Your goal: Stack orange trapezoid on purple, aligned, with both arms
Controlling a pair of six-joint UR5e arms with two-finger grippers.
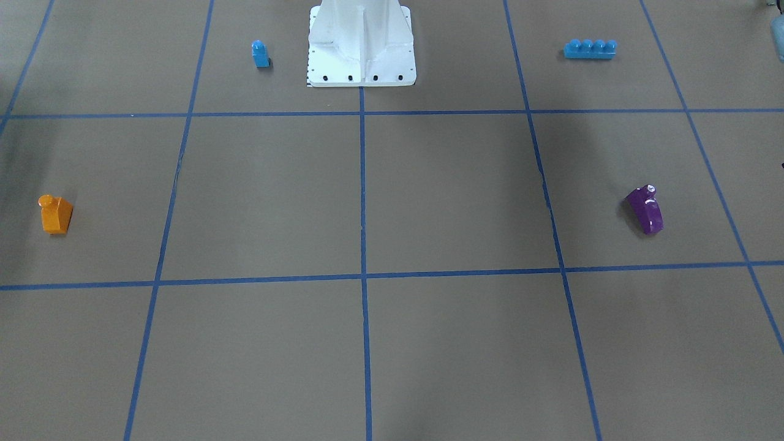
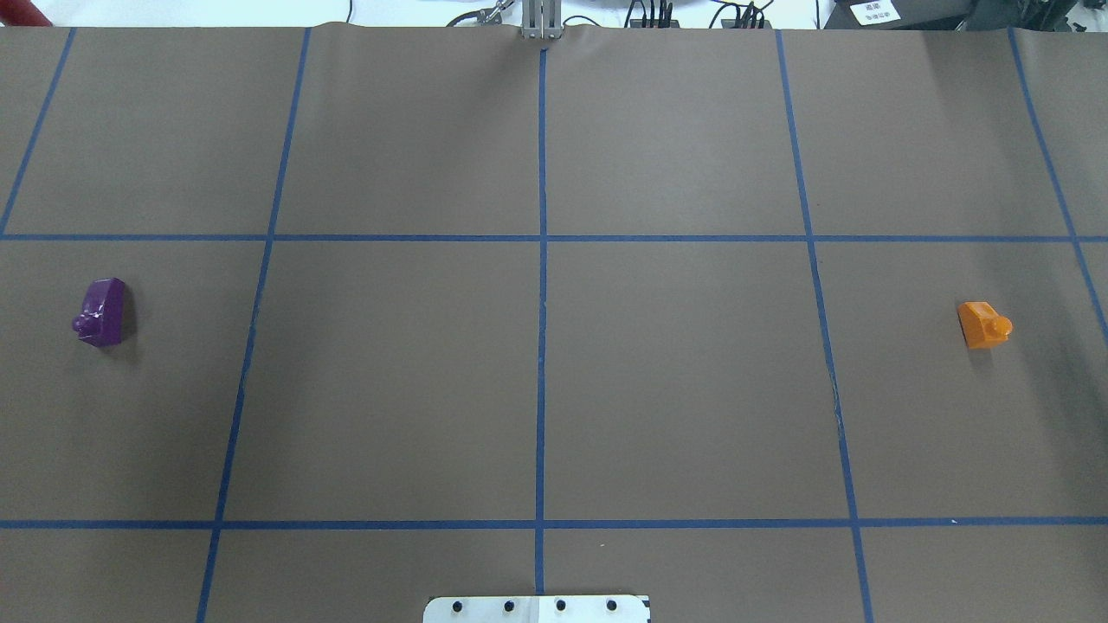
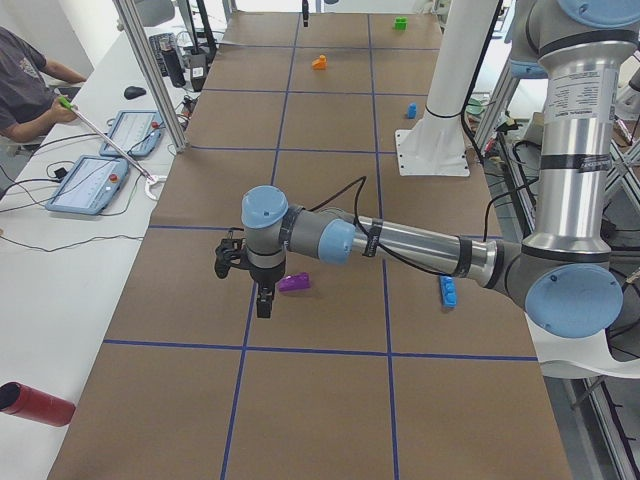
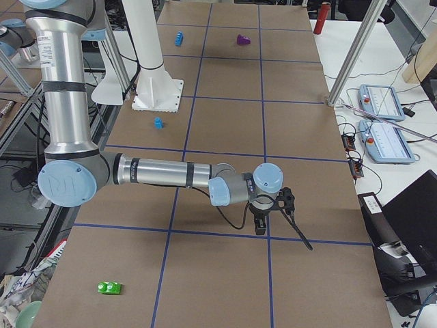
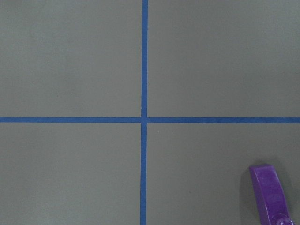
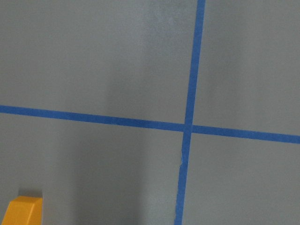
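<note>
The orange trapezoid [image 2: 984, 324] stands alone on the brown paper at my right side; it also shows in the front view [image 1: 56, 214] and at the lower left corner of the right wrist view [image 6: 23, 212]. The purple block [image 2: 101, 311] lies on its side at my left; it also shows in the front view [image 1: 645, 209] and the left wrist view [image 5: 271, 194]. My left gripper [image 3: 263, 306] hangs above the table beside the purple block. My right gripper [image 4: 259, 228] hangs over the orange one's area. Both show only in side views, so I cannot tell their state.
A small blue single-stud block [image 1: 260, 54] and a long blue brick [image 1: 590, 48] sit near the white base [image 1: 361, 67]. A green brick [image 4: 109, 288] lies at the table's right end. Operators' tablets [image 3: 90, 185] lie on the side bench.
</note>
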